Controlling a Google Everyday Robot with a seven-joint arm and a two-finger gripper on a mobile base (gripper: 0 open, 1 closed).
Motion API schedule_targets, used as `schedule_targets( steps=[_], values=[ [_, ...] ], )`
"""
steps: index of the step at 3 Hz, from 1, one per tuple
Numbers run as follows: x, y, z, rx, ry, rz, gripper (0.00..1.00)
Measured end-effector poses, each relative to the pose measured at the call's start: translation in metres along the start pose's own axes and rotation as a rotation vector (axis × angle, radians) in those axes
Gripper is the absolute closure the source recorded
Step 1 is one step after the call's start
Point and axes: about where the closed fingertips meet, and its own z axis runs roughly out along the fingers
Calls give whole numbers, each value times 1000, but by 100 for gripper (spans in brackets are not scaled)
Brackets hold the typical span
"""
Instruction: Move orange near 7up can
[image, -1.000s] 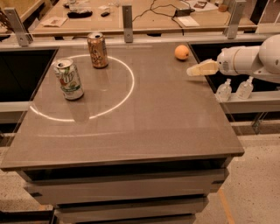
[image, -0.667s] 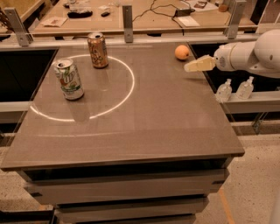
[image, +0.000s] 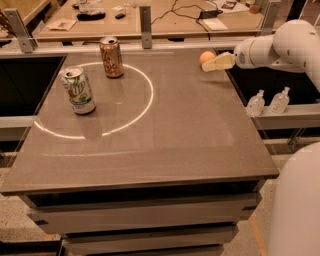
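Note:
The orange (image: 205, 56) is a small round fruit at the table's far right edge. The 7up can (image: 79, 91), white and green with a silver top, stands upright at the left of the table. My gripper (image: 212, 64) reaches in from the right on the white arm, its cream-coloured fingers pointing left right beside the orange and partly in front of it. It holds nothing that I can see.
A brown-orange can (image: 111, 57) stands upright at the back, behind the 7up can. A bright ring of light (image: 150, 95) lies on the grey table (image: 165, 145). Two small clear bottles (image: 270, 101) stand on a ledge right of the table. A cluttered bench runs behind.
My gripper has moved back and up along the right edge, closing in on the orange. The orange and both cans have not moved.

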Motion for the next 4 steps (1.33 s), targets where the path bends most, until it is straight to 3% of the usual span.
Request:
schedule_targets(
  steps=[2,4],
  values=[
    [-18,-6,40,15,10,-9,0],
    [-11,4,55,-10,54,-18,0]
  ],
)
